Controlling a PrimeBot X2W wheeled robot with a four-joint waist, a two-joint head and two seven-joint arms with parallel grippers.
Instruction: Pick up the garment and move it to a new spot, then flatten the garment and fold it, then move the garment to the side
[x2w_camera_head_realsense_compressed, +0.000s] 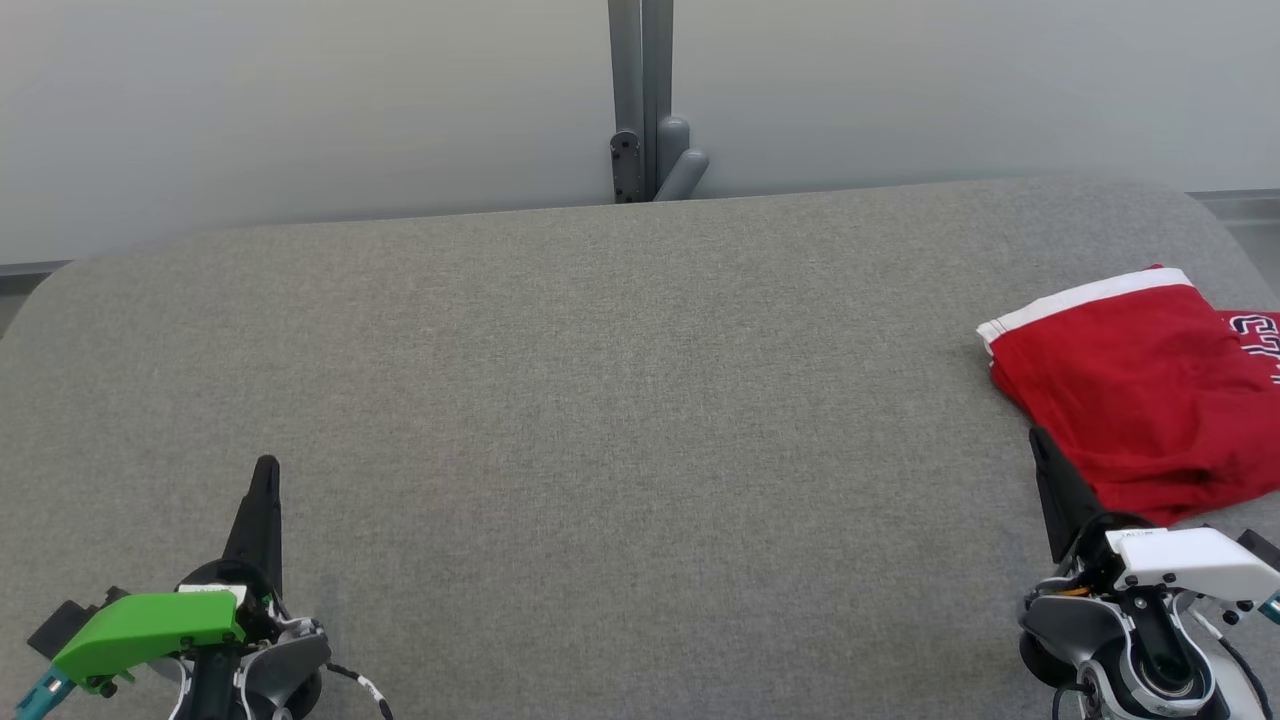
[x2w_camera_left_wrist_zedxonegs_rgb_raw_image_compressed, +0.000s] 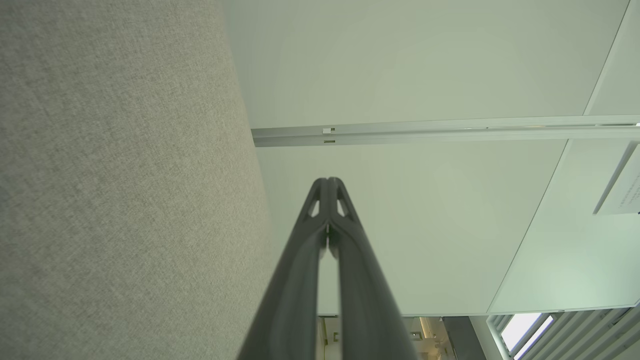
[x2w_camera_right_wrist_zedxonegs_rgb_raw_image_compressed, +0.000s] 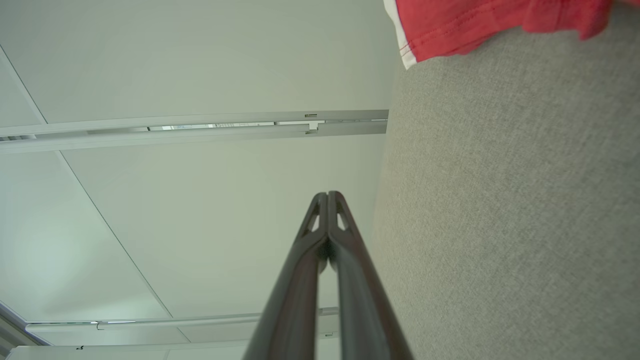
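A red garment (x2w_camera_head_realsense_compressed: 1130, 390) with a white band and white lettering lies folded at the right edge of the grey fabric table (x2w_camera_head_realsense_compressed: 600, 400). In the right wrist view its red hem (x2w_camera_right_wrist_zedxonegs_rgb_raw_image_compressed: 480, 25) shows at the top. My right gripper (x2w_camera_head_realsense_compressed: 1037, 436) rests at the lower right, shut and empty, its tip just beside the garment's near edge. The left gripper (x2w_camera_head_realsense_compressed: 266, 466) sits at the lower left, shut with nothing in it, far from the garment. Both wrist views show the fingertips (x2w_camera_left_wrist_zedxonegs_rgb_raw_image_compressed: 327, 181) (x2w_camera_right_wrist_zedxonegs_rgb_raw_image_compressed: 328, 194) pressed together.
A grey post with a bracket (x2w_camera_head_realsense_compressed: 645, 150) stands behind the table's far edge against a pale wall. The table's corners are rounded. A pale panel with a rail (x2w_camera_left_wrist_zedxonegs_rgb_raw_image_compressed: 440, 131) shows beyond the left fingers.
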